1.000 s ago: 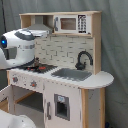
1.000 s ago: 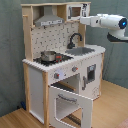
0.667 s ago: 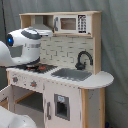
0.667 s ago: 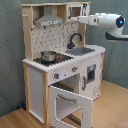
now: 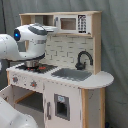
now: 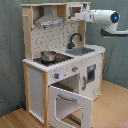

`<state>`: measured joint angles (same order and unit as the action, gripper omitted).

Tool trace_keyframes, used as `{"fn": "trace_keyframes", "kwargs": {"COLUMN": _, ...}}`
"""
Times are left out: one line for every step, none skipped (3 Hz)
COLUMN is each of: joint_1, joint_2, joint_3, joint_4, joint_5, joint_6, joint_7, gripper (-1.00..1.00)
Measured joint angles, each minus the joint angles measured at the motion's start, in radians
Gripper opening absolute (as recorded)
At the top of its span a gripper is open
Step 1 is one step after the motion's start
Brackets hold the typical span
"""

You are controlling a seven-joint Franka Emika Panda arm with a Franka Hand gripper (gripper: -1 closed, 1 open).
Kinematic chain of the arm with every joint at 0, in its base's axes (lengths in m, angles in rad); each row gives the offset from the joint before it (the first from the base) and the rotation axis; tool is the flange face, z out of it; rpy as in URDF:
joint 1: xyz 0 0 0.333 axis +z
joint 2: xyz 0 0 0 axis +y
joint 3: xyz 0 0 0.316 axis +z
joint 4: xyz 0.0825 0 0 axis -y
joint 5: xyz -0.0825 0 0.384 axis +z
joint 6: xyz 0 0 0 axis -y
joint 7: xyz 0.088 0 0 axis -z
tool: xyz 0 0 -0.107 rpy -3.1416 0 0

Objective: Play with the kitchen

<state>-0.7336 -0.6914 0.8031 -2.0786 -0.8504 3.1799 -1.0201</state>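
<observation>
Advanced arm now stretches level toward the kitchen's upper shelf.

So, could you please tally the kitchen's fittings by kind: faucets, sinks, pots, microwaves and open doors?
Faucet: 1
Sink: 1
Pot: 1
Microwave: 1
Open door: 1
Total: 5
</observation>
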Motion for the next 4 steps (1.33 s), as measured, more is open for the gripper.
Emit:
{"fn": "trace_keyframes", "kwargs": {"joint_1": -0.068, "joint_2": 0.037, "joint_3": 0.059, "joint_4": 0.055, "joint_5": 0.000, "joint_6": -0.002, "joint_7": -0.024, "gripper": 1.00}}
{"fn": "trace_keyframes", "kwargs": {"joint_1": -0.145, "joint_2": 0.049, "joint_3": 0.114, "joint_4": 0.089, "joint_5": 0.000, "joint_6": -0.002, "joint_7": -0.031, "gripper": 1.00}}
{"fn": "trace_keyframes", "kwargs": {"joint_1": -0.231, "joint_2": 0.048, "joint_3": 0.162, "joint_4": 0.122, "joint_5": 0.000, "joint_6": -0.002, "joint_7": -0.031, "gripper": 1.00}}
{"fn": "trace_keyframes", "kwargs": {"joint_1": -0.310, "joint_2": 0.049, "joint_3": 0.228, "joint_4": 0.137, "joint_5": 0.009, "joint_6": -0.003, "joint_7": -0.017, "gripper": 1.00}}
